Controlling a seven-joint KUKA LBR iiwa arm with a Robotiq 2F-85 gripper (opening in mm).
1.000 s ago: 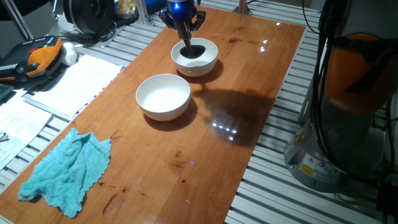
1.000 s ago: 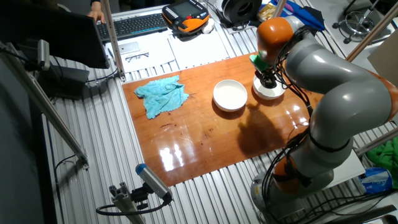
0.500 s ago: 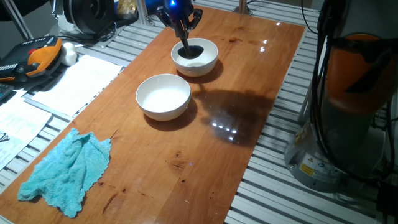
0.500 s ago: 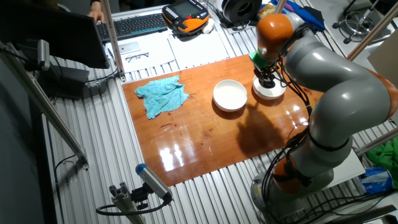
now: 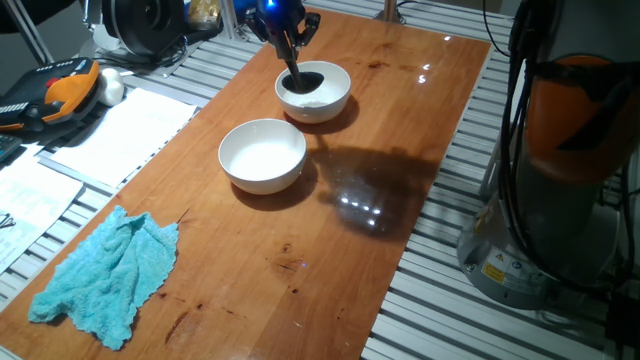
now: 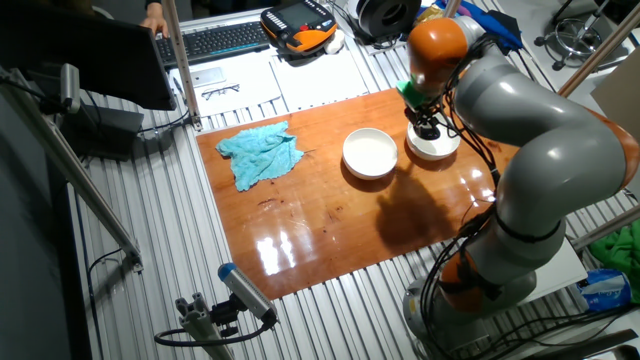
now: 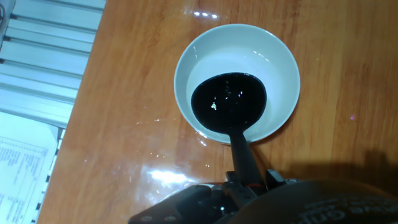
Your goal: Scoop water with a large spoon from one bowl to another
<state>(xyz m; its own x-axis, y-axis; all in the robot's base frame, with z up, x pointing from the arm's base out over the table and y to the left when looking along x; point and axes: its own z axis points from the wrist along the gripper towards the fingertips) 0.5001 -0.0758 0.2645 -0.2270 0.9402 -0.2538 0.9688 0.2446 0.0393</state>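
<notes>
Two white bowls stand on the wooden table. The far bowl [image 5: 314,92] [image 6: 434,146] [image 7: 283,68] has the black ladle head [image 5: 303,81] [image 7: 228,101] over it, holding glinting water. My gripper [image 5: 283,36] [image 6: 424,108] is shut on the ladle's handle [image 7: 242,158] well above this bowl's rim. The ladle's red end is hidden. The near bowl [image 5: 262,155] [image 6: 369,154] stands apart toward the cloth, and its inside looks plain white. Water in the far bowl [image 7: 267,59] is barely visible.
A crumpled teal cloth [image 5: 105,275] [image 6: 260,153] lies at the table's near-left end. Papers [image 5: 120,130] and an orange-black device [image 5: 55,90] lie on the slatted bench beside the table. The robot's base [image 5: 570,160] stands by the table's right side.
My gripper has risen and drifted slightly left, lifting the ladle head up from inside the far bowl.
</notes>
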